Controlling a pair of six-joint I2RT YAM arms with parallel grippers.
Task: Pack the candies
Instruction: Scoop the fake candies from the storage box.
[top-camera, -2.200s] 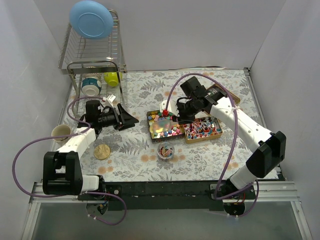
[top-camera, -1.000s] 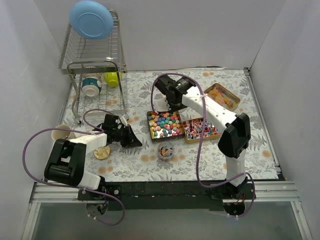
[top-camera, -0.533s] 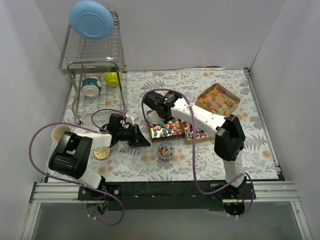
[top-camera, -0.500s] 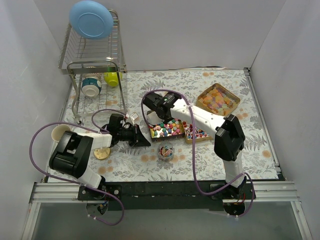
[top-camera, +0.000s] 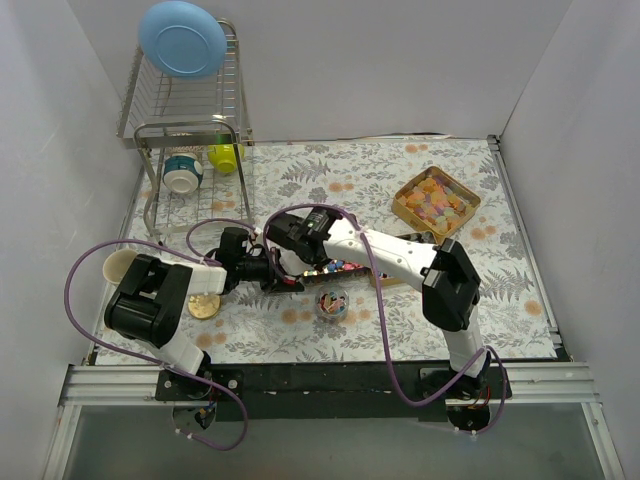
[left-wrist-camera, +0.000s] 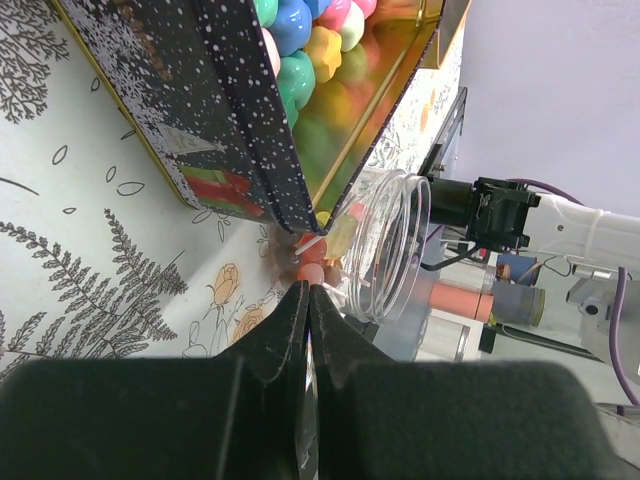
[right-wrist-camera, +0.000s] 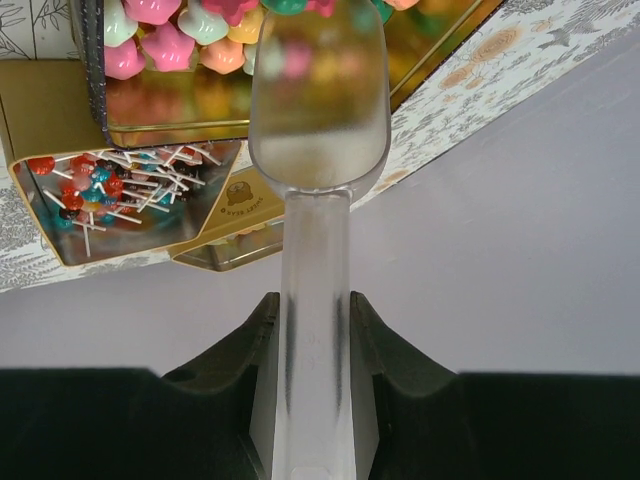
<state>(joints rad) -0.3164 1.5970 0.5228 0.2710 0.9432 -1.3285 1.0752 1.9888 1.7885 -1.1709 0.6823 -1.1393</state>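
- Left gripper (left-wrist-camera: 306, 292): fingers pressed flat together, nothing visible between them; tips low over the counter (top-camera: 300, 170) at its middle, just beside the corner of a dark speckled tin (left-wrist-camera: 190, 100); contact with the tin cannot be told.
- Right gripper (right-wrist-camera: 313, 300): clamped on the handle of a clear plastic scoop (right-wrist-camera: 318, 110); the scoop's bowl hangs over the dark tin; colours show through the plastic, so a load inside it cannot be made out.
- Multicoloured candies (left-wrist-camera: 296, 30): heaped in the dark tin, middle of the counter; from above almost wholly hidden beneath the right forearm.
- Lollipops: red, blue and dark balls on white sticks in a gold tin (right-wrist-camera: 40, 110) touching the dark tin on its right; from above only a sliver shows.
- Orange-yellow gummies (top-camera: 435, 198): in a separate gold tin (top-camera: 415, 221), well apart toward the far right corner; in full view.
- Glass jar (top-camera: 331, 301): upright, open, near the dark tin toward the near edge; a few orange and red pieces inside, kind unclear.
- Round gold lid (top-camera: 204, 304): flat, toward the near left corner, partly covered by the left arm.
- Pale cup (top-camera: 121, 266): at the left edge.
- Dish rack (top-camera: 190, 110): far left corner, holding a blue plate (top-camera: 183, 38); lower contents partly screened by wires.
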